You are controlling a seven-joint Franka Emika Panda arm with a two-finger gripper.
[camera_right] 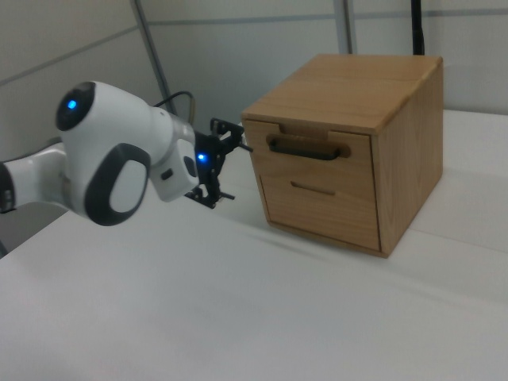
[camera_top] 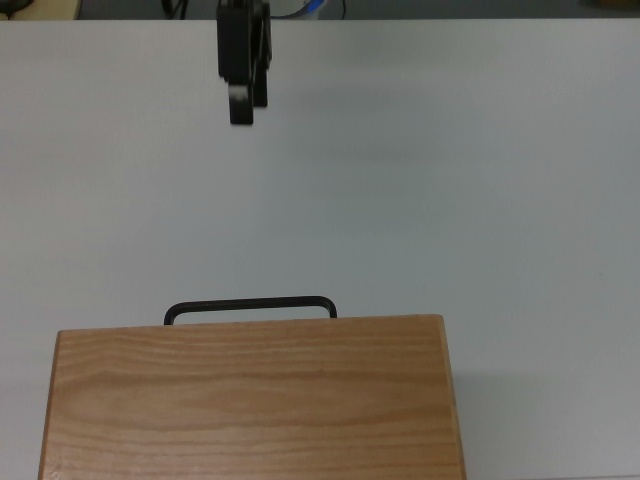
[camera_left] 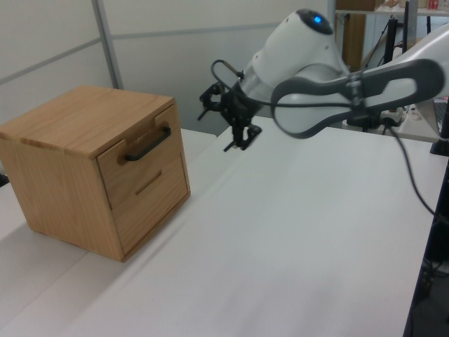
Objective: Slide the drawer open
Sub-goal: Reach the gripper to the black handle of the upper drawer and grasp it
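Cabinet (camera_left: 91, 168) standing on the table (camera_left: 295, 232), at the left view's left and at the right view's right. Drawer (camera_left: 137, 156) shut in its top front, bar handle (camera_top: 250, 306) jutting past the top edge in the top view. Tool (camera_left: 231, 119) above the table, well apart from the handle, at the left view's right of the cabinet, near the top view's upper edge (camera_top: 243, 75).
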